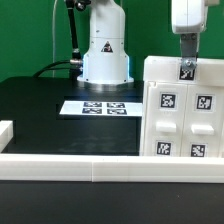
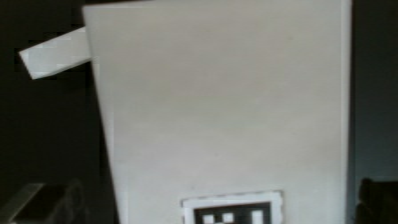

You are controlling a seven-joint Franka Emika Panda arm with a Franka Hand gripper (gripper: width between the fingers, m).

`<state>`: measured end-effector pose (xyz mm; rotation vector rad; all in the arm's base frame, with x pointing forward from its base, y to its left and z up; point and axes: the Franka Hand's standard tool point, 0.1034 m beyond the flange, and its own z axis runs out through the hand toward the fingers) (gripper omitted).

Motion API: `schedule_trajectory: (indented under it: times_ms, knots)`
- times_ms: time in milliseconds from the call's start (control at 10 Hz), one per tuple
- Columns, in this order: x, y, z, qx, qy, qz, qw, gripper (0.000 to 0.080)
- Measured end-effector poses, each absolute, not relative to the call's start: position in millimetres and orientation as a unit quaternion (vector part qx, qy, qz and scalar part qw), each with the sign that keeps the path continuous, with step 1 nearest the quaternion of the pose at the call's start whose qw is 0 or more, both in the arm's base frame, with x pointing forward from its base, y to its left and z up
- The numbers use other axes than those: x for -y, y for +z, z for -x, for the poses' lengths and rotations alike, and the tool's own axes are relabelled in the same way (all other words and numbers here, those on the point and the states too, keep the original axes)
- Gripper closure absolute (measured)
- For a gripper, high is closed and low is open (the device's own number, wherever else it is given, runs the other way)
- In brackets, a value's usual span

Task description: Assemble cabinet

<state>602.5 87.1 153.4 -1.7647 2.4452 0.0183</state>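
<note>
We're seeing the cabinet (image 1: 184, 113) standing upright on the black tabletop (image 1: 40, 100), hand (image 1: 186, 55) hovering at cabinet's top edge, gripper open, marker board (image 1: 98, 106) lying beside cabinet.

The hand (image 1: 187, 62) sits right at the top edge of the cabinet (image 1: 184, 110), whose white body blocks everything directly beneath it. Beside the hand, toward the exterior view's left, the black tabletop (image 1: 40, 105) lies open, bounded by the low border rail (image 1: 70, 165).
</note>
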Motion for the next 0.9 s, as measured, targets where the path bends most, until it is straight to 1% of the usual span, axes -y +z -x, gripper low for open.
schedule_trajectory:
  times_ms: [200,900]
  knots:
    - [-87.7,153.4,-602.4,-0.806,0.006,0.588,0.063,0.0002]
    - [-90.0,153.2,-602.0,-0.8,0.006,0.597,0.063,0.0002]
